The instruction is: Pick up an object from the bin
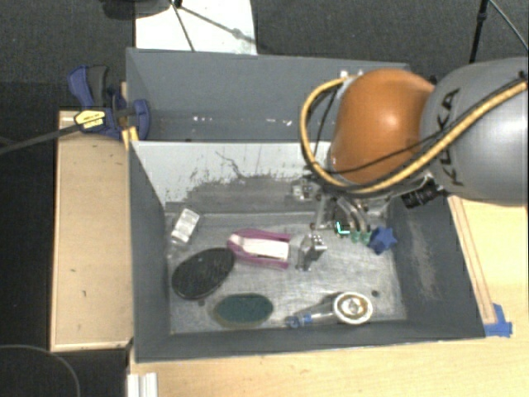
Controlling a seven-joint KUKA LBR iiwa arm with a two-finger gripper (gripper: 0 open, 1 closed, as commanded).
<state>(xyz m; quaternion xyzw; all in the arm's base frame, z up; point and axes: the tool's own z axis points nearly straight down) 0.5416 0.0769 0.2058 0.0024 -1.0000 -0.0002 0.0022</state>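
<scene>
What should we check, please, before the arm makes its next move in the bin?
1. Gripper placed next to a target: ok, it sits at the right end of the purple-and-white item.
2. Something held in the gripper: cannot tell.
3. Black oval and green oval out of the way: ok, both lie to the left, apart from the gripper.
4. Round metal thing out of the way: ok, it lies by the front wall.
5. Blue piece free of the arm: cannot tell, it lies close beside the wrist.
</scene>
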